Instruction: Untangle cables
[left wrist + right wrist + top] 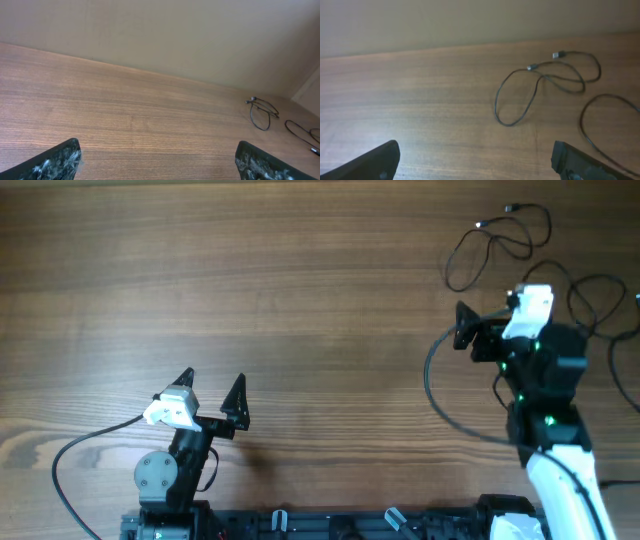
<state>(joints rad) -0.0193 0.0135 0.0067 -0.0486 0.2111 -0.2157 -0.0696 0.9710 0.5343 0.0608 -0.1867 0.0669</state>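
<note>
Two thin dark cables lie apart at the table's far right. One cable (500, 240) forms loose loops with small plugs at its ends; it also shows in the right wrist view (540, 82) and the left wrist view (261, 112). The second cable (603, 300) curves beside and behind the right arm, partly hidden by it, and shows in the right wrist view (600, 117). My right gripper (490, 315) is open and empty, just short of the looped cable (476, 146). My left gripper (212, 390) is open and empty near the front left, far from both cables (157, 145).
A thicker black cable of the right arm (440, 395) arcs over the table to the left of that arm. The left arm's own cable (70, 470) loops at the front left. A pale wall (160, 30) stands behind the table's far edge.
</note>
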